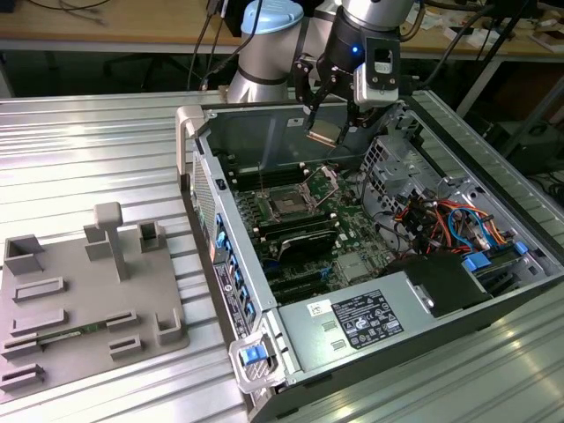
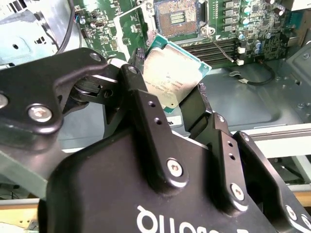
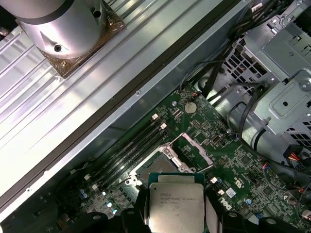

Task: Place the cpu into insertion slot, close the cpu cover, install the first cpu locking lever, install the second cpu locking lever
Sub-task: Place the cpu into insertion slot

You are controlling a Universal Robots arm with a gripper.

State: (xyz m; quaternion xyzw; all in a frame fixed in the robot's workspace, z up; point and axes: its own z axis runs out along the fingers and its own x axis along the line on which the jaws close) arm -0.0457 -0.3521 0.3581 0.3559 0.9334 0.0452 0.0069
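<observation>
My gripper (image 1: pixel 322 132) hangs above the motherboard inside the open computer case, shut on the cpu (image 1: pixel 322 135). In both wrist views the cpu (image 2: pixel 172 77) (image 3: pixel 175 208) sits flat between the black fingers (image 2: pixel 146 111), silver face showing, with a green edge. The insertion slot (image 1: pixel 289 204) (image 2: pixel 177 17) lies below and apart from the chip, dark, square and uncovered. In the first wrist view the cpu hides part of the insertion slot (image 3: pixel 154 170). The cpu cover (image 1: pixel 328 181) (image 3: pixel 192 148) is swung up on its hinge beside the slot. A thin metal lever (image 2: pixel 221 48) sticks out next to the slot.
Long black memory slots (image 1: pixel 295 233) flank the socket. A silver drive cage (image 1: pixel 397 167), coloured cables (image 1: pixel 441 220) and the power supply (image 1: pixel 361 317) crowd the case on the exterior view's right. A grey fixture tray (image 1: pixel 88 300) lies on the ribbed metal table at the left.
</observation>
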